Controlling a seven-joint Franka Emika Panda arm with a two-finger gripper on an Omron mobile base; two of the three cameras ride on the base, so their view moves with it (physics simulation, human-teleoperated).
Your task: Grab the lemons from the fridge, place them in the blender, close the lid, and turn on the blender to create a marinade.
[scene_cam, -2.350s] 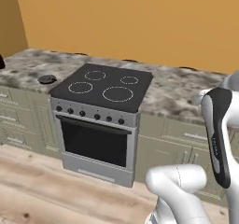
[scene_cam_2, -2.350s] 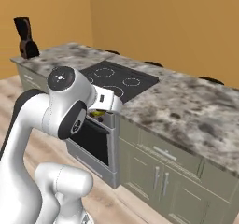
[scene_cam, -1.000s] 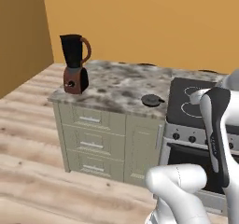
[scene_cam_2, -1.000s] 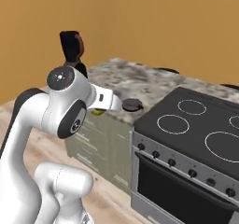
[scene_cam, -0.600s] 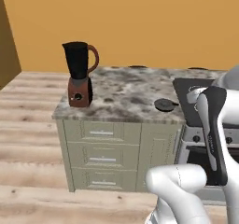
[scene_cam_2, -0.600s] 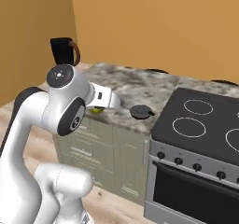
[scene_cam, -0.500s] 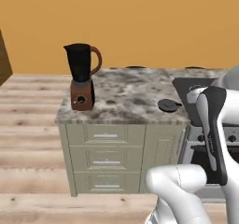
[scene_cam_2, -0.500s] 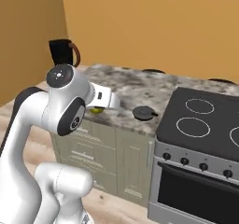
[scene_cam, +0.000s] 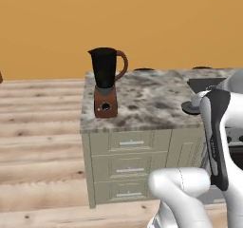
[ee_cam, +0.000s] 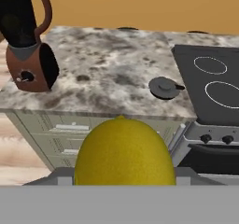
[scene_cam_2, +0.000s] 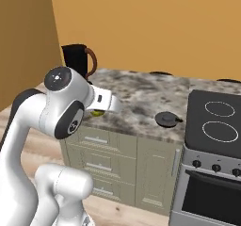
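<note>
A bright yellow lemon sits close at the bottom of the hand view, held in my gripper, which is shut on it. From the right base a sliver of the lemon shows under the white hand, hanging in front of the counter's edge. The black blender with its brown base stands open-topped at the counter's left end, up and left of the lemon, blender. The dark grey lid lies flat on the counter near the stove, lid. The fridge is out of view.
The blender and lid rest on a speckled stone counter over green drawers. A black-topped stove adjoins the counter on the right. Wooden floor spreads to the left, and an orange wall rises behind.
The whole picture has shifted: the camera moved, bringing the blender and counter toward the middle and pushing the stove to the right. The lemon stays in the gripper.
</note>
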